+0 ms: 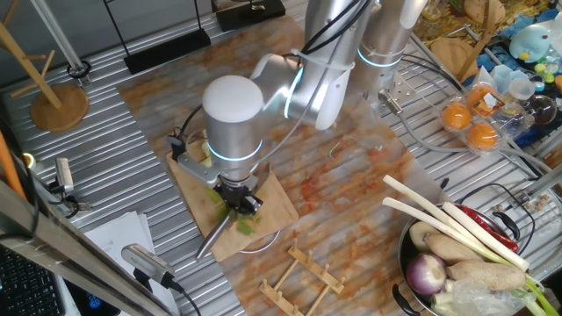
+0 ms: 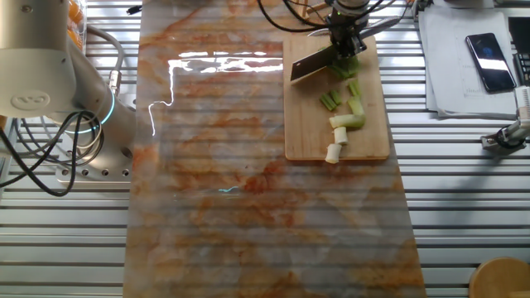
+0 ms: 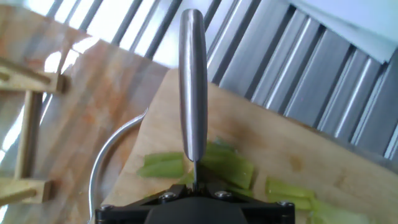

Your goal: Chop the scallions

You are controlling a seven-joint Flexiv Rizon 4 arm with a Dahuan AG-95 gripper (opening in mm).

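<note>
Scallions (image 2: 346, 106): cut white and green bits strewn along the wooden cutting board (image 2: 308, 132), green leaves directly under the knife (image 2: 313, 64) blade at the board's far end. Gripper (image 2: 344, 37): clenched on the knife's blade next to the handle, apparently blade-down. Board abuts the ribbed metal table (image 2: 464, 165); broad bare mat (image 2: 248, 182) beside; no legible writing.
</note>
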